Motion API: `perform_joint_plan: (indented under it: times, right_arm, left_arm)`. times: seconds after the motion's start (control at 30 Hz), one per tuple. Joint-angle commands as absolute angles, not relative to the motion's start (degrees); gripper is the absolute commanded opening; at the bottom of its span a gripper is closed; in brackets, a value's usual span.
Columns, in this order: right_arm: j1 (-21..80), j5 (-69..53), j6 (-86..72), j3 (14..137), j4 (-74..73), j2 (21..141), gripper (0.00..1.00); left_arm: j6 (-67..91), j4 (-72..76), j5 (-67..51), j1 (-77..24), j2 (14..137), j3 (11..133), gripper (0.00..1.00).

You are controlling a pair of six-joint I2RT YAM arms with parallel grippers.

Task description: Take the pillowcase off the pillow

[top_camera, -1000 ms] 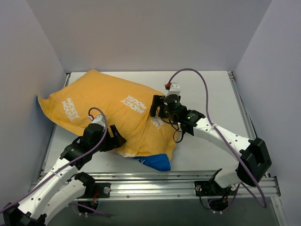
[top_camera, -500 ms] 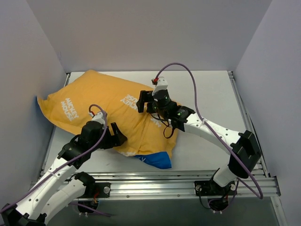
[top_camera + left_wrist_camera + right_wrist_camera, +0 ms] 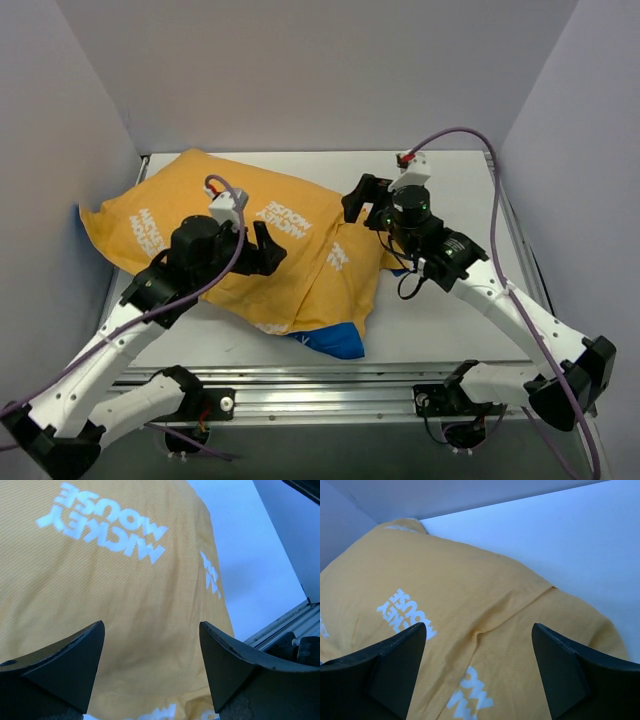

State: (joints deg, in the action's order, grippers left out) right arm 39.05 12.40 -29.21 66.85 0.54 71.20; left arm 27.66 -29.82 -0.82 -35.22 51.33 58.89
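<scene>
The plump yellow-orange fabric pillowcase with white lettering [image 3: 300, 275] is lying on the left and middle of the white worktop [image 3: 430, 330]. The left claw [image 3: 268, 250] is being held spread apart high above its middle. The right claw [image 3: 358, 200], likewise spread and gripping nothing, is being held over its far right edge.
</scene>
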Motion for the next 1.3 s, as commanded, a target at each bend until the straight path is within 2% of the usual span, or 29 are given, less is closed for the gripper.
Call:
perform_joint_plan:
  times: [0.0,0.23,0.33,0.67,0.8,0.87,0.93,0.97,1.03,1.07,1.1,1.13,1.2,1.23,1.27]
  right_arm:
    - [36.22,15.48,-33.30,63.38,-6.85,66.20,0.82]
    - [33.40,12.22,-38.13,55.64,-9.40,61.61,0.82]
    - [31.47,7.66,-39.20,50.90,-5.46,59.51,0.82]
    - [29.80,-2.10,-40.77,44.30,5.17,63.45,0.81]
    - [29.71,-5.09,-41.66,42.81,9.84,66.44,0.80]
    - [29.79,-6.59,-41.92,42.54,11.95,68.37,0.80]
    - [29.79,-7.38,-41.75,42.02,13.61,69.52,0.80]
    - [29.79,-7.82,-41.75,41.66,14.15,70.48,0.80]
    - [29.79,-7.47,-41.57,40.70,14.59,71.45,0.71]
    - [29.71,-7.04,-41.40,40.43,14.59,72.33,0.66]
    - [29.71,-6.77,-41.22,40.17,14.50,72.86,0.62]
    - [29.71,-6.42,-41.13,39.73,14.50,73.04,0.50]
    - [29.36,-5.63,-41.13,38.15,14.68,73.91,0.34]
    - [29.18,-5.28,-41.31,37.71,14.24,74.35,0.19]
    - [28.92,-5.01,-41.31,36.92,13.98,74.53,0.12]
  left_arm:
    - [20.58,-26.10,2.01,-38.83,58.52,65.37,0.85]
    - [11.52,-26.98,10.36,-47.63,73.80,77.60,0.84]
    - [6.17,-26.90,14.49,-50.44,78.20,80.15,0.84]
    - [0.09,-25.05,18.72,-51.77,87.53,84.29,0.81]
    - [0.09,-25.31,19.86,-51.77,90.69,85.43,0.74]
    - [0.17,-25.84,21.00,-51.77,91.23,86.04,0.67]
    - [0.09,-25.93,21.44,-51.68,91.58,86.13,0.58]
    - [0.09,-25.93,21.45,-51.68,91.50,86.13,0.48]
    - [-1.67,-26.01,21.71,-51.50,91.49,86.13,0.35]
    - [-1.76,-26.10,22.41,-51.42,91.58,86.05,0.23]
    - [-1.76,-26.19,22.59,-51.15,91.50,86.13,0.17]
    - [-1.84,-26.19,22.85,-50.98,91.32,85.96,0.12]
    - [-1.85,-26.45,23.55,-50.71,91.06,86.22,0.03]
    - [-2.02,-26.98,23.99,-50.36,90.97,86.31,0.02]
    - [-2.02,-27.16,24.43,-50.10,90.71,86.48,0.02]
